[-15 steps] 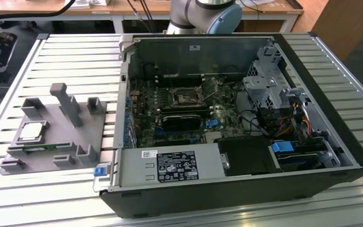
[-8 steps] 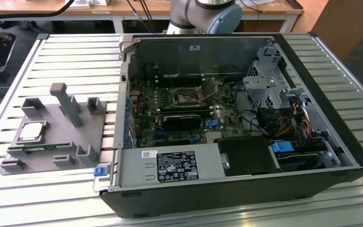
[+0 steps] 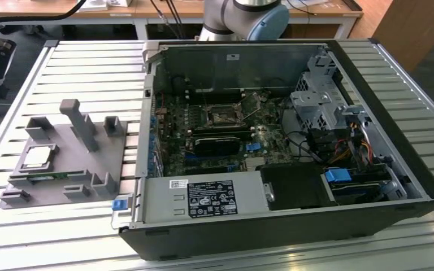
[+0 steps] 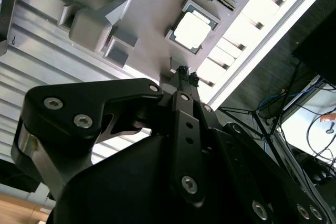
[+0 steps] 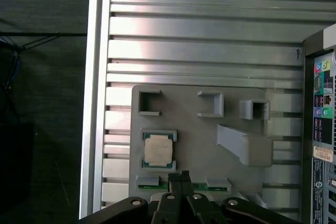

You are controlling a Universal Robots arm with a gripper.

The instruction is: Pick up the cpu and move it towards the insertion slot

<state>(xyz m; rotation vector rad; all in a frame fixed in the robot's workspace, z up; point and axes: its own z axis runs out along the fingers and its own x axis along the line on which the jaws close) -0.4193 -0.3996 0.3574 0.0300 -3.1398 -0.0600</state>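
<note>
Cpu [image 5: 158, 149] rests on grey holder [image 5: 186, 129], closed claw [image 5: 179, 174] hovering above.

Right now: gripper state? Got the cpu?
gripper: jaws closed, holding nothing. The cpu lies on the grey fixture, not gripped.

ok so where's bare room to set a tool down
Bare: slatted aluminium table between the grey fixture plate and the far edge, beside the open black computer case. Crowded: the plate, with its blocks and square silvery cpu, and the case's inside.
</note>
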